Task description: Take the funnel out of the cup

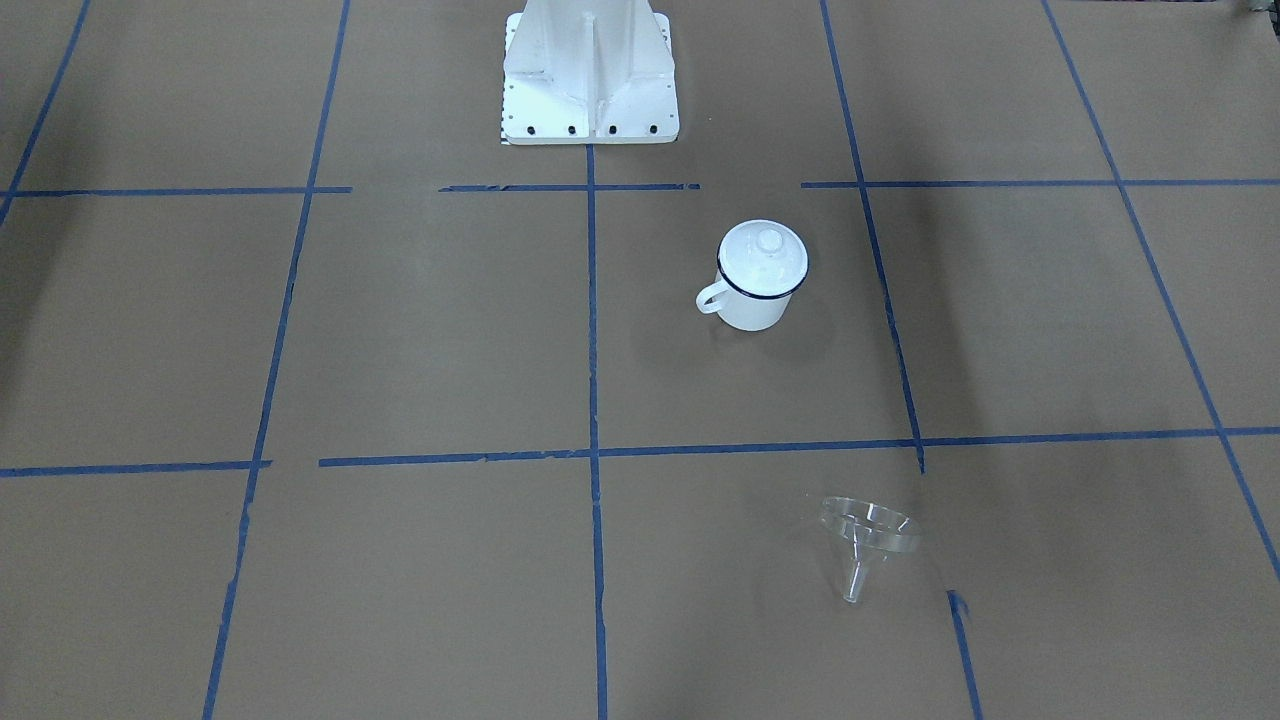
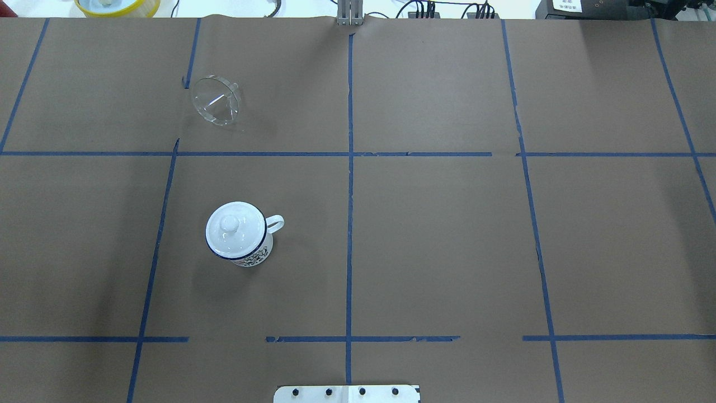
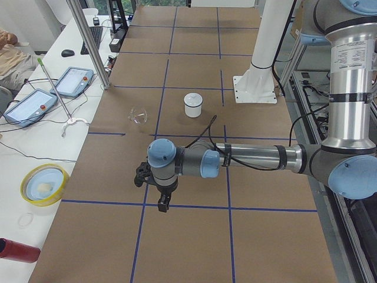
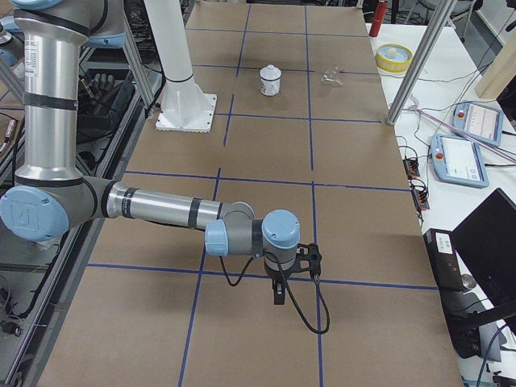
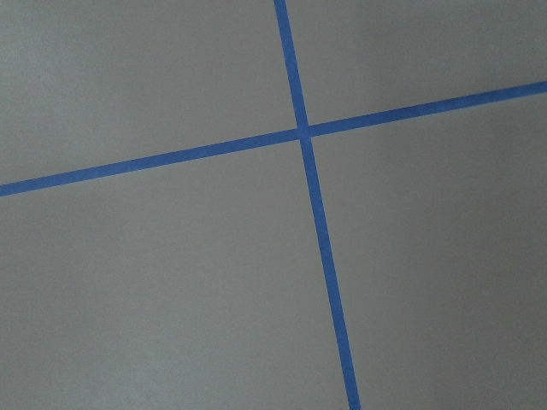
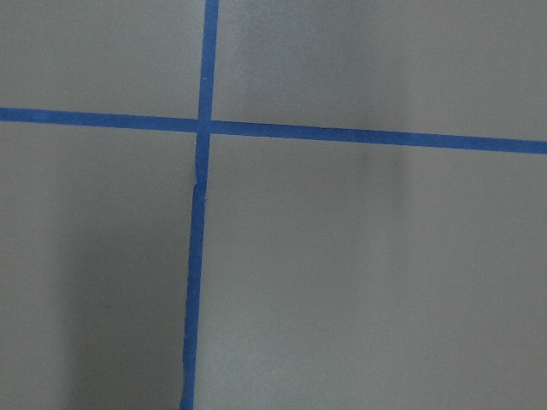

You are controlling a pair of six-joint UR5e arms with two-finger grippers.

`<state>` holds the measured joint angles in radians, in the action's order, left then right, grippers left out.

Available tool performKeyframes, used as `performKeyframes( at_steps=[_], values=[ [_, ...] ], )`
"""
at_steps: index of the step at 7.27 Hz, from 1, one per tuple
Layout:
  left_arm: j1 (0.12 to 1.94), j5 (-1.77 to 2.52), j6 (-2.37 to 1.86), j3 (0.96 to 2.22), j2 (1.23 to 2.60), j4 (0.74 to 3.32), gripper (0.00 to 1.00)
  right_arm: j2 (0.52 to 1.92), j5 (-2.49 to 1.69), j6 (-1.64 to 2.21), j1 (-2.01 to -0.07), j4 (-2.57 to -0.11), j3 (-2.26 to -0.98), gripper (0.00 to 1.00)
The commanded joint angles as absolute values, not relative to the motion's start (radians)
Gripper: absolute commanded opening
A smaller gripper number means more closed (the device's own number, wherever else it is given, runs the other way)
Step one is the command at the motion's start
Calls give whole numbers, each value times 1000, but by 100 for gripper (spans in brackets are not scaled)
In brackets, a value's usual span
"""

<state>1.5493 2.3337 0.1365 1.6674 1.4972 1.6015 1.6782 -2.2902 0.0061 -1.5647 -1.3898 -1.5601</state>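
Note:
The clear funnel (image 1: 868, 540) lies on its side on the brown table, apart from the cup; it also shows in the overhead view (image 2: 216, 101). The white enamel cup (image 1: 755, 308) stands upright with a white knobbed lid (image 1: 764, 255) on its mouth and its handle to the side, and it shows from overhead too (image 2: 254, 257). My left gripper (image 3: 160, 203) hangs over the table far from both things. My right gripper (image 4: 278, 294) hangs at the table's other end. Both show only in side views; the right one is open, but I cannot tell whether the left one is open or shut.
The white robot base (image 1: 590, 80) stands at the table's robot side. A yellow-rimmed dish (image 3: 42, 184), teach pendants (image 3: 70, 81) and a metal pole (image 3: 88, 41) sit on the operators' side. Blue tape lines cross the table.

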Motion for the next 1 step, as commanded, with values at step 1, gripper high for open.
performKeyframes(
  at_steps=[1],
  values=[
    [1549, 2333, 137, 1667, 1497, 1601, 100, 1678, -2290, 6, -1565, -1390, -1560, 100]
  ],
)
